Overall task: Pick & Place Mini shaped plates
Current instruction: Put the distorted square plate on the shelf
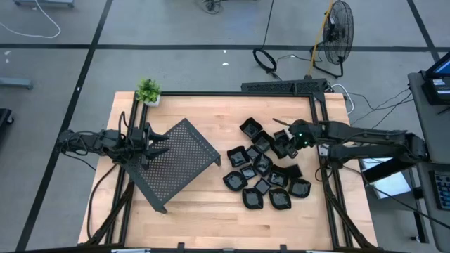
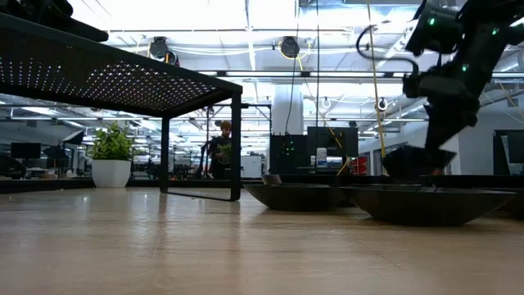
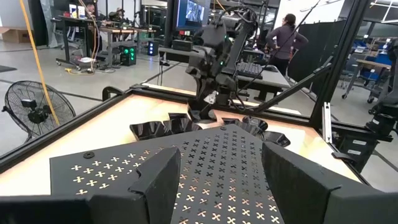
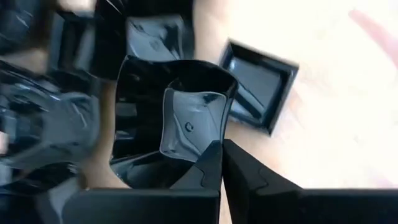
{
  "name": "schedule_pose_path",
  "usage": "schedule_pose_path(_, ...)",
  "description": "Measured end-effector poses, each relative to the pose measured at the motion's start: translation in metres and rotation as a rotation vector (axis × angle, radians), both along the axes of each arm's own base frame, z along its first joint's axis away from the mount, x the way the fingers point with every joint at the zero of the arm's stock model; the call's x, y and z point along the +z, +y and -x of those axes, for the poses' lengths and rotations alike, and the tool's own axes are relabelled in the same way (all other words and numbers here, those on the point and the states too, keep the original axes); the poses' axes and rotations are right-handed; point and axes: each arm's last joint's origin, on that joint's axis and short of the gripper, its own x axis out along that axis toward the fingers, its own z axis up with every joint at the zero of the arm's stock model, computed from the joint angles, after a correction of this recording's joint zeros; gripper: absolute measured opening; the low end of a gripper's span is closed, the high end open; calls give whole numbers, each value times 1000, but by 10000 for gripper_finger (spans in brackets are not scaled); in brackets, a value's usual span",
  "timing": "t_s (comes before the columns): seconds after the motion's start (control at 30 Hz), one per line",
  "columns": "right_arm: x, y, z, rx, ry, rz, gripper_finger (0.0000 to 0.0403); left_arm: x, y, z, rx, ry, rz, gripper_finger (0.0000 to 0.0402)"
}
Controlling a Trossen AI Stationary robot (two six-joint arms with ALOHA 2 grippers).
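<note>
Your right gripper has its jaws closed on the rim of one plate; next you should lift it straight up.

Low view: wood surface fills the lower half. Perforated tray spans 9 to 11 o'clock, raised on a leg near centre. Potted plant at 9 o'clock under it. Two mini shaped plates seen edge-on: one just right of centre, a nearer one at 4 o'clock. Right gripper comes down at 2–3 o'clock, clamped on a dark plate lifted above the others. A person stands far behind, near centre.
</note>
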Motion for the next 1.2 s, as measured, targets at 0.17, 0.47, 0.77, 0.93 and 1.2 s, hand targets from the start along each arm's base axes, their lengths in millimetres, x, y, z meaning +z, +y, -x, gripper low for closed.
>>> schedule_pose_path(0.17, 18, 2, 1, 27, -142, 52, 0, 0, 0, 0, 0, 0, 0, 228)
schedule_pose_path(0.47, 50, 6, -28, 177, -628, 394, 0, 0, 0, 0, 0, 0, 0, 228)
schedule_pose_path(0.77, 35, 7, -54, 244, -901, 794, 0, 1, 1, 0, 25, -10, -31, 228)
schedule_pose_path(0.93, 21, 1, -71, 187, -789, 998, 0, 5, 4, 0, 129, -26, -124, 228)
schedule_pose_path(1.2, 13, -4, -88, 132, -742, 1235, 0, 19, 5, 1, 189, -174, -55, 228)
